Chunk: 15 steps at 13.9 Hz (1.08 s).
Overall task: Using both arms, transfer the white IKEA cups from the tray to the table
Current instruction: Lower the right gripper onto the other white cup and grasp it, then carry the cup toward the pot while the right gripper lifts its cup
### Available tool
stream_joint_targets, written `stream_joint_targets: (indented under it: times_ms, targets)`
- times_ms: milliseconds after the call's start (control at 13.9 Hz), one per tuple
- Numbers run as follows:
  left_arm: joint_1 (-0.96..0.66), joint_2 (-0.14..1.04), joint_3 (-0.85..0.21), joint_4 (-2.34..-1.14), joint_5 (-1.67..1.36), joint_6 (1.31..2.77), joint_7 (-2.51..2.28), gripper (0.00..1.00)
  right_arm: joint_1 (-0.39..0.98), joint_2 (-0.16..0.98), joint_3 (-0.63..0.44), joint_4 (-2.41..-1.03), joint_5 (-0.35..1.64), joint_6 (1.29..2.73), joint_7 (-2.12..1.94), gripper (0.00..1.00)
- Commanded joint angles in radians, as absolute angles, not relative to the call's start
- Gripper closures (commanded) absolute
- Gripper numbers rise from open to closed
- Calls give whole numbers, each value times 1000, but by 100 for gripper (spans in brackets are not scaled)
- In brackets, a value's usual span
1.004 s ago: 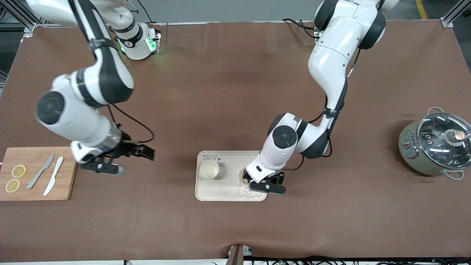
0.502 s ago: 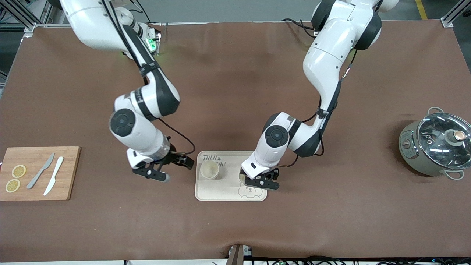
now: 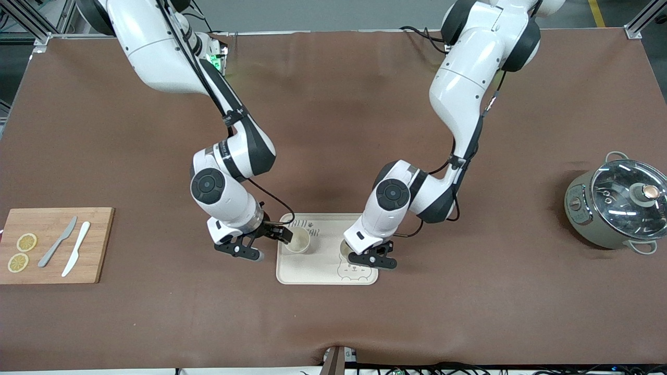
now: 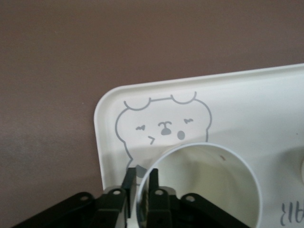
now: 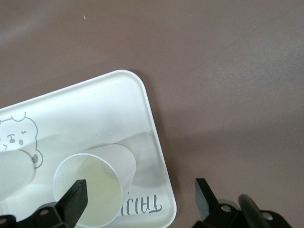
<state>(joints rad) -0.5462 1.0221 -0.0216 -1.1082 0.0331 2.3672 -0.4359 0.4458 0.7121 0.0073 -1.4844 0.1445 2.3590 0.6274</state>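
In the front view the right end effector (image 3: pixel 269 245) has swung in from the desk (image 3: pixel 333 323) to the tray (image 3: pixel 312 276), jaws wide above the rim of one upright cup (image 3: pixel 298 242). The left wrist view shows the left end effector (image 4: pixel 140 190) now pinching the other upright cup (image 4: pixel 204 185) by its rim. In the right wrist view both cups open upward on the tray.

1. A robotics lab: two white arms (image 3: pixel 458 94) bolted at the 12 o'clock edge of a brown-covered worktop (image 3: pixel 333 130).
2. Aluminium framing (image 3: pixel 640 23) at the corners, cables (image 3: pixel 469 367) along the 6 o'clock edge.
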Motion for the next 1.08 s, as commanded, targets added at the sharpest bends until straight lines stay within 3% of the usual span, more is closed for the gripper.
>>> stream_joint_targets:
  times_ms: [0,215,359,430,574,1004]
  targets:
    - [-500,988,-15,-1112,57,2356,-450,100,460,750,-2,-1454,149,2385,647,0]
    - [-444,945,-18,-1112,46,2278,-445,100,468,779,-2,-1451,149,2419,667,0]
    - [-385,887,-28,-1114,46,2127,-414,100,474,787,-2,-1448,146,2421,667,0]
    - [-346,846,-43,-1132,43,2056,-369,100,476,787,-2,-1447,146,2421,667,5]
    - [-238,725,-109,-1260,44,2017,-333,100,488,787,-2,-1442,146,2421,667,29]
    - [90,266,-262,-1837,43,2090,-131,100,511,784,-5,-1431,140,2419,664,87]
